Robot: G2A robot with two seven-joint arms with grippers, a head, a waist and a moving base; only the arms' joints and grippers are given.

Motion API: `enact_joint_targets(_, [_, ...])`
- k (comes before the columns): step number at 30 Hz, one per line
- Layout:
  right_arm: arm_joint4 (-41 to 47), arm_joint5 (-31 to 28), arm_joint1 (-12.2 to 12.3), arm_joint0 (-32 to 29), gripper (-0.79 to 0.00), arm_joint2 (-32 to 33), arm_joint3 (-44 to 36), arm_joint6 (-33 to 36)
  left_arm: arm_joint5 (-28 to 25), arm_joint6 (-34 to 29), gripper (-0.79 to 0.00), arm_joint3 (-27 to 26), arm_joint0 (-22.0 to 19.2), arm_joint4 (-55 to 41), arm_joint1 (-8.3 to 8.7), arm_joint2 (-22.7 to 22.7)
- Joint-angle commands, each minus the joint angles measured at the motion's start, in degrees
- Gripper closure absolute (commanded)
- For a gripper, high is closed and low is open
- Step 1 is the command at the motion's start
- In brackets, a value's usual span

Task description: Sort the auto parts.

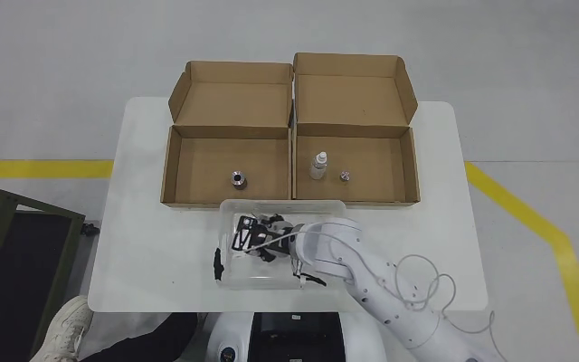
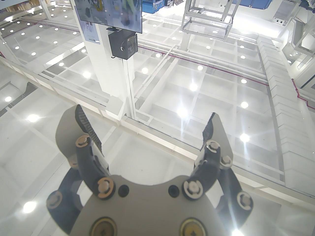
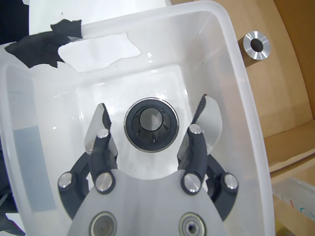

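A black ring-shaped part with a metal rim (image 3: 151,125) stands upright on the floor of a clear plastic bin (image 3: 231,33). My right gripper (image 3: 153,101) is open inside the bin, one finger on each side of the part, not touching it. From above, the right gripper (image 1: 260,238) sits in the bin (image 1: 282,204) at the table's front. The left cardboard box (image 1: 181,172) holds a metal cylinder (image 1: 237,178), which also appears beyond the bin wall as the metal cylinder (image 3: 256,45). My left gripper (image 2: 145,114) is open, empty, and points at the ceiling.
The right cardboard box (image 1: 398,167) holds a white bottle (image 1: 318,165) and a small metal part (image 1: 345,175). Black tape (image 3: 44,47) clings to the bin's torn rim. Both boxes have lids folded back. Bare white table (image 1: 145,226) lies on either side of the bin.
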Motion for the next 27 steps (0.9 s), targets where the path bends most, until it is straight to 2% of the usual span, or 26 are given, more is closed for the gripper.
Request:
enact_joint_targets(1, [-0.1,0.0,0.0,0.1,-0.453,-0.1,0.3,-0.1,0.0,0.0,-0.785,0.0,0.0,0.0,0.0,0.0])
enact_joint_targets(3, [-0.2,0.1,0.0,0.0,-0.388,-0.2,0.4,-0.3,0.0,0.0,-0.785,0.0,0.0,0.0,0.0,0.0])
enact_joint_targets(12, [-0.6,0.0,0.3,-0.5,-0.299,0.1,0.1,-0.3,0.0,0.0,-0.785,0.0,0.0,0.0,0.0,0.0])
enact_joint_targets(13, [-0.6,0.0,0.3,-0.6,-0.231,0.2,-0.1,-0.4,0.0,0.0,-0.785,0.0,0.0,0.0,0.0,0.0])
enact_joint_targets(15, [-0.5,-0.4,0.4,-0.8,0.0,0.4,-0.7,-0.7,0.0,0.0,-0.785,0.0,0.0,0.0,0.0,0.0])
enact_joint_targets(27, [5.7,-4.8,1.5,-2.4,0.0,4.1,-5.3,-1.8,0.0,0.0,-0.785,0.0,0.0,0.0,0.0,0.0])
